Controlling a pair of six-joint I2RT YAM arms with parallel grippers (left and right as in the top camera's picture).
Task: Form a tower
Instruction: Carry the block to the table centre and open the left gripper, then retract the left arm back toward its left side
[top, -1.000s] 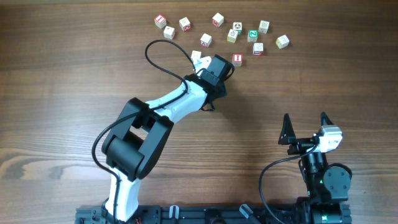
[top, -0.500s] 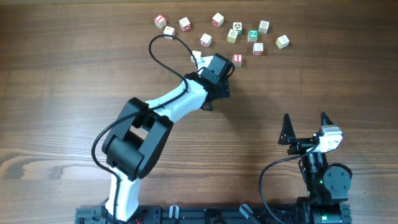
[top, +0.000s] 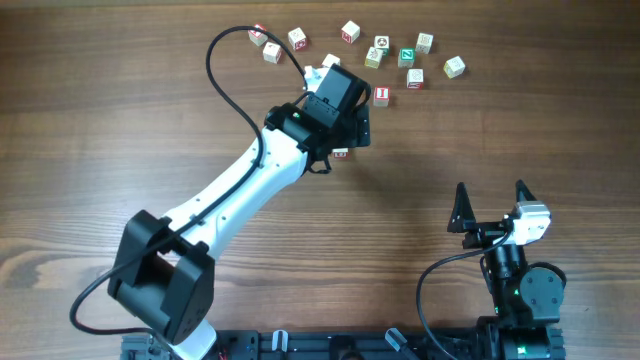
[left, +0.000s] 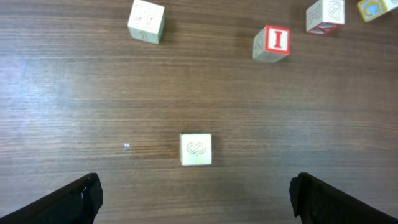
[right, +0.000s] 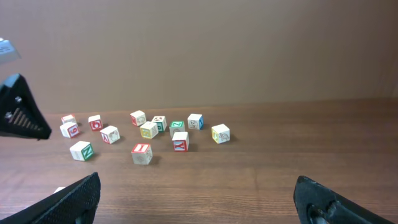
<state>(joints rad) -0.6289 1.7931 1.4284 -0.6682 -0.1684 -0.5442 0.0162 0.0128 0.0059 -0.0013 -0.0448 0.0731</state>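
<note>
left hand (left: 196, 193) raised, spread wide | cube (left: 195, 149) let go beneath | right hand (top: 490, 198) likewise spread

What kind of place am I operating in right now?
Most likely a robotics lab test bench, not a home or factory: a wood-grain table, a plain brown backdrop behind it, and small lettered wooden cubes scattered as practice pieces.
</note>
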